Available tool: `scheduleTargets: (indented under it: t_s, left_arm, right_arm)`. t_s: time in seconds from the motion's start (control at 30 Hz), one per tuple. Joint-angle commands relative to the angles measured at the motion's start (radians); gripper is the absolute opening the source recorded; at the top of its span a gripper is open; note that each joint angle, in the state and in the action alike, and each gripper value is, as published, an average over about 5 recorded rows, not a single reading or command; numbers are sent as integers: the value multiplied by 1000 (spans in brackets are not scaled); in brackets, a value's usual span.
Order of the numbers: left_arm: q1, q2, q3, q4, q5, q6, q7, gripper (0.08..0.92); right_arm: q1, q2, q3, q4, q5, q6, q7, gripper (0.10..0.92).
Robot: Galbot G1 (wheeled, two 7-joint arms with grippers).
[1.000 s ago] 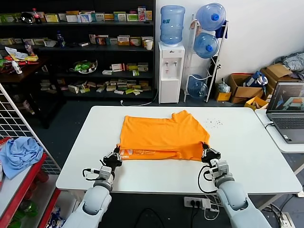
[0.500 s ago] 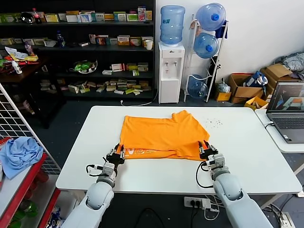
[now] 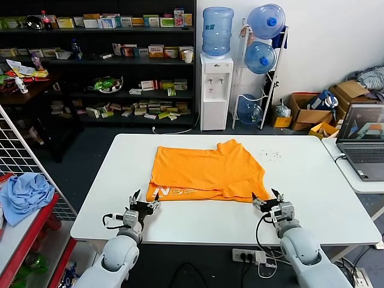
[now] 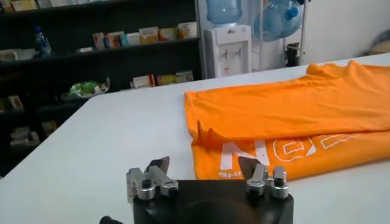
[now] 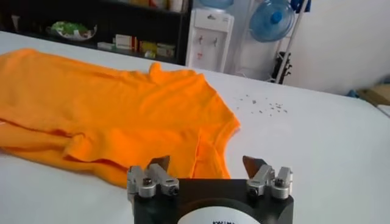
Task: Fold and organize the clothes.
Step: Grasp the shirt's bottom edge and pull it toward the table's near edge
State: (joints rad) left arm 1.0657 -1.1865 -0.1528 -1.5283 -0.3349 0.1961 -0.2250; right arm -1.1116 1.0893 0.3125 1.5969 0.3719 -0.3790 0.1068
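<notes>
Orange T-shirt (image 3: 207,171) mid-table (image 3: 324,198), near hem doubled, lettering up. Left gripper (image 3: 144,204), right gripper (image 3: 268,203) wide, empty, at near corners: fold released.

Right gripper (image 5: 207,165): jaws spread apart, empty, low over the white table (image 5: 317,140).
Orange T-shirt (image 5: 103,103): lies flat on the table, near edge folded over in a double layer, just beyond the fingertips, not touching them.
Specks (image 5: 263,105): small dark bits scattered on the table beyond the shirt.
Background: water dispenser (image 5: 208,30), dark shelving (image 5: 109,24).
</notes>
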Motion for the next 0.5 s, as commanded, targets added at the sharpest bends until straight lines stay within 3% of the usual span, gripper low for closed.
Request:
scheduleTargets:
  t_s: [0.03,0.5]
  left_arm:
    - [-1,10,1,7,-76,31,1,749]
    - [18,24,-1,-4,-105,67,11,352]
  right_arm:
    - [-21,0,3,-14,14,-34,-2,710]
    - [-47,-16,-9,24,14,-77,31,302]
